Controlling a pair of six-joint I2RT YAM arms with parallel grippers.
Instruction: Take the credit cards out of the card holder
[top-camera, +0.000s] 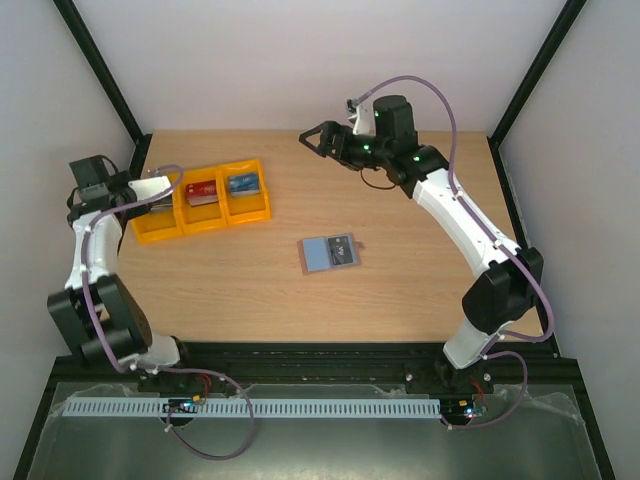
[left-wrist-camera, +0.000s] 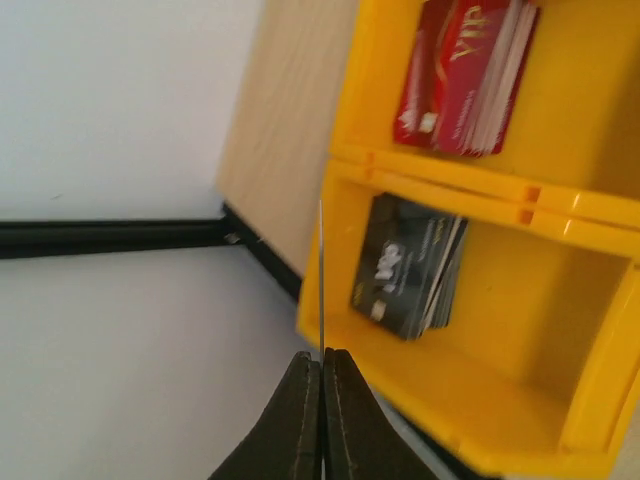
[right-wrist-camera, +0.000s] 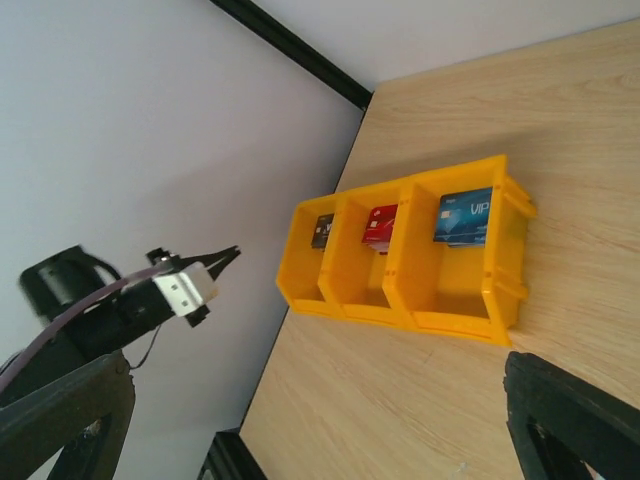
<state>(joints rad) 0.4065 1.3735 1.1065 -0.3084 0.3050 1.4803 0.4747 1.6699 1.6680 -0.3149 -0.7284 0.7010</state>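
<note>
The card holder (top-camera: 329, 253) lies flat mid-table, pale blue-grey face up, with no gripper near it. My left gripper (left-wrist-camera: 322, 358) is shut on a thin credit card (left-wrist-camera: 321, 270) seen edge-on, so its colour cannot be told. It holds the card over the outer wall of the yellow tray's left compartment, and shows in the top view (top-camera: 165, 190). My right gripper (top-camera: 312, 140) is wide open and empty, raised over the table's back; its fingers (right-wrist-camera: 570, 420) frame the wrist view.
The yellow three-compartment tray (top-camera: 250, 212) stands at the back left. It holds dark cards (left-wrist-camera: 410, 265), red cards (left-wrist-camera: 465, 75) and blue cards (right-wrist-camera: 462, 217), one stack per compartment. The table's left edge and a black frame post lie beside the tray.
</note>
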